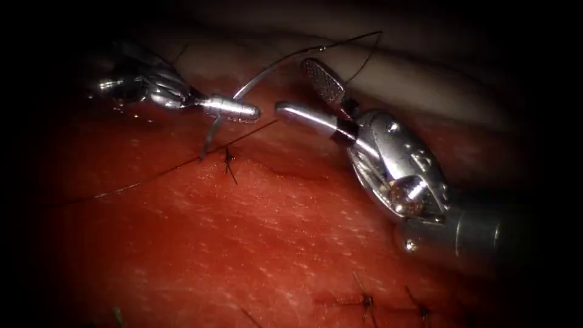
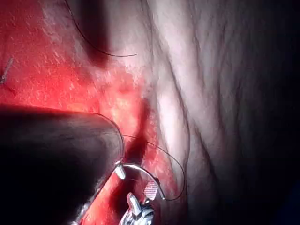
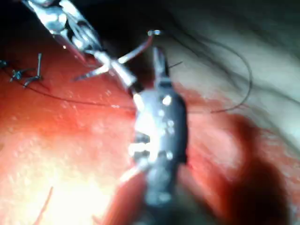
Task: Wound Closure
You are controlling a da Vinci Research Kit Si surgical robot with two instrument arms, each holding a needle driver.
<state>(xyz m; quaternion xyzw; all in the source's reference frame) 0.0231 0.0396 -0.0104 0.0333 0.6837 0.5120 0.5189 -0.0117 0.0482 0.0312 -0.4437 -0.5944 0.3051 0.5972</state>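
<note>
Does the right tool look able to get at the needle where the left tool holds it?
Probably yes: the right tool is open beside the needle, above the tissue, with nothing between; the left tool grips it mid-curve.

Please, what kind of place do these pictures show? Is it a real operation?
Probably a surgical training bench, not an operation. A slab of tissue carries knotted stitches. The left tool is shut on a curved needle near its middle, its tip at the tissue; the right tool is open, holding nothing.

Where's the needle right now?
Endoscope view: the needle is above the tissue, gripped mid-curve by the left tool, tip down beside a knot, left of the right tool's open jaws.
</note>
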